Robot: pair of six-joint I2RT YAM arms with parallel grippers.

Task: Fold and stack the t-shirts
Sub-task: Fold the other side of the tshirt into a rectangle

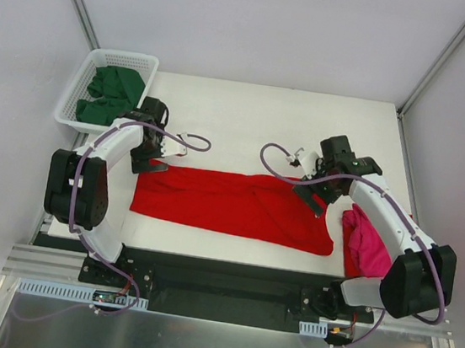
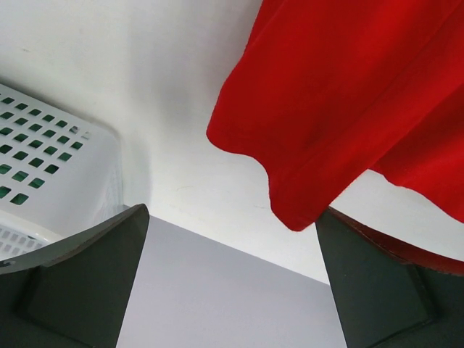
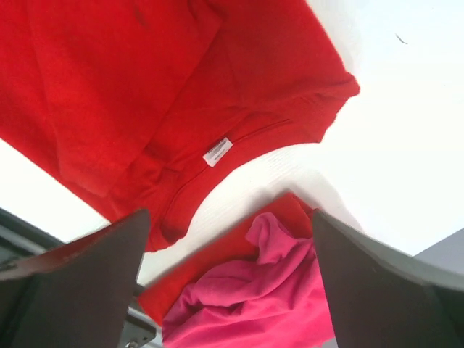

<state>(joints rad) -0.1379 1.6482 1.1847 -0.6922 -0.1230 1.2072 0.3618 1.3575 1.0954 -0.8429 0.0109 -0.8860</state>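
Overhead camera looks down; wrist cameras closely share red t-shirt (image 1: 229, 203).

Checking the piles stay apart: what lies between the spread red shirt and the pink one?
Bare table, then red cloth under the pink shirt; right wrist view shows it.

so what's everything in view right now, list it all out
red t-shirt: one, bright red, spread flat across the near middle of the table
pink t-shirt: one, magenta-pink, crumpled at the near right on red cloth
green t-shirts: count unclear, dark green, bundled in the basket
basket: one, white lattice, far left corner
table: one, white, under everything
left pincer: one, black, open, at the red t-shirt's left end
right pincer: one, black, open, over its collar end
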